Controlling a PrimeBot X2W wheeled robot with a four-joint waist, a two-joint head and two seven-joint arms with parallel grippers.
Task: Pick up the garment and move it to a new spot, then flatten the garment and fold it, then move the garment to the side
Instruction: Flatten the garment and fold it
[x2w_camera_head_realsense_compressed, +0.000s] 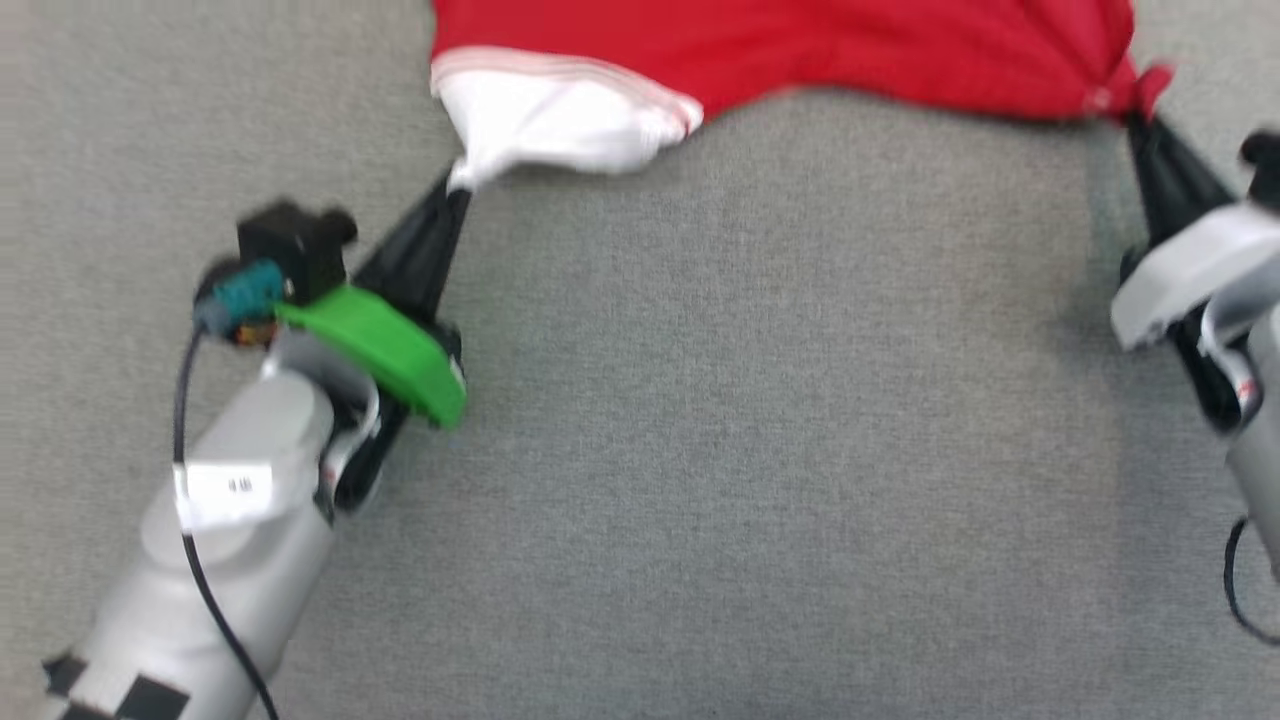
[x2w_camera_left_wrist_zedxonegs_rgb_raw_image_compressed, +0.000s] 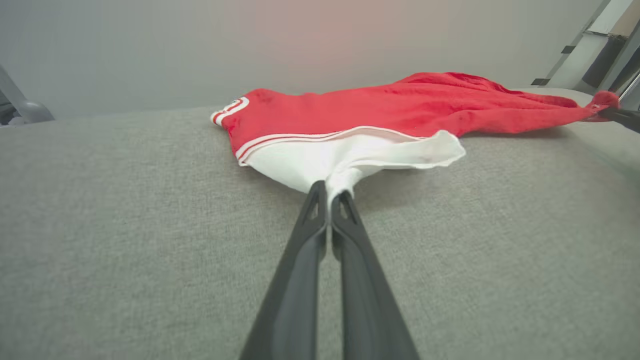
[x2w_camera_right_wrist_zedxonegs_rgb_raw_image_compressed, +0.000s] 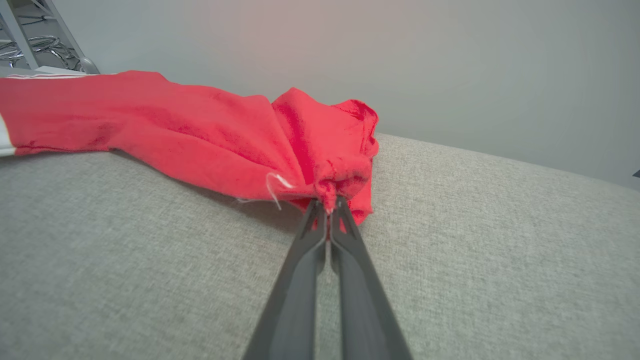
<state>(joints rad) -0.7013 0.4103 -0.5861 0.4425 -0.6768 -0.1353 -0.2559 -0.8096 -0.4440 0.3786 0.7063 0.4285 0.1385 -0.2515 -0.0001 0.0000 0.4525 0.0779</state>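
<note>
The flattening step is judged to be in hand. The garment (x2w_camera_head_realsense_compressed: 800, 50) is stretched between the two grippers along the top edge of the head view. It lies on the grey surface (x2w_camera_head_realsense_compressed: 700, 450), and much of it is cut off by the upper frame edge.

The left gripper (x2w_camera_left_wrist_zedxonegs_rgb_raw_image_compressed: 329, 190) is clenched on the tip of the white sleeve (x2w_camera_left_wrist_zedxonegs_rgb_raw_image_compressed: 350, 160) at the centre of the left wrist view, the jaws pressed together with cloth pinched between them. The right gripper (x2w_camera_right_wrist_zedxonegs_rgb_raw_image_compressed: 327, 204) is likewise clamped on a bunched red corner (x2w_camera_right_wrist_zedxonegs_rgb_raw_image_compressed: 340, 175) at the centre of the right wrist view, and wrinkles are seen fanning out from that corner.

For the next move, an even pull toward the lower frame edge is probably called for. Both grips would need to be held tight, so that the cloth is drawn taut and laid flat before any fold is made.
</note>
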